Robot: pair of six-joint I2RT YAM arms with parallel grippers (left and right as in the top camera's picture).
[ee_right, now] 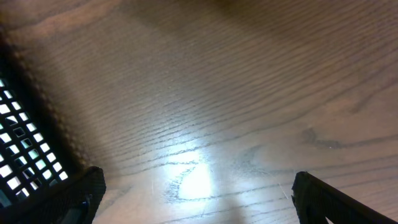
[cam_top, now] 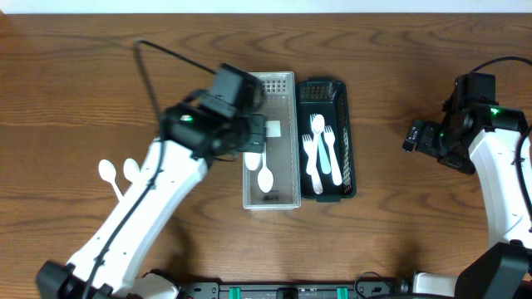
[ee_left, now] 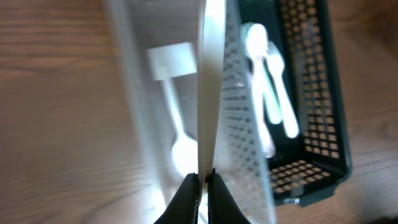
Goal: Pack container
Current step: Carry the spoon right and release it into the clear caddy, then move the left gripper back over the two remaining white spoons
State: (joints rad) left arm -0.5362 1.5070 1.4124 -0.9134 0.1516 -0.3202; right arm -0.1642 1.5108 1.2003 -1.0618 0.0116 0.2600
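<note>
My left gripper [ee_left: 203, 177] is shut on the handle of a white plastic spoon [ee_left: 208, 93], seen edge-on, over the white mesh basket [ee_left: 242, 112]. From overhead, that gripper [cam_top: 249, 149] hovers at the left side of the white basket [cam_top: 287, 195], with the held spoon's bowl [cam_top: 252, 159] showing below it. Another white spoon [cam_top: 264, 176] lies inside this basket. The dark green basket [cam_top: 349, 141] beside it holds several white forks and spoons [cam_top: 320, 149]. My right gripper [ee_right: 199, 199] stands open over bare wood, nothing between its fingers.
Two loose white spoons [cam_top: 108, 170] [cam_top: 131, 169] lie on the table left of my left arm. A corner of the dark basket [ee_right: 18, 137] shows at the left of the right wrist view. My right arm [cam_top: 411, 137] is right of both baskets.
</note>
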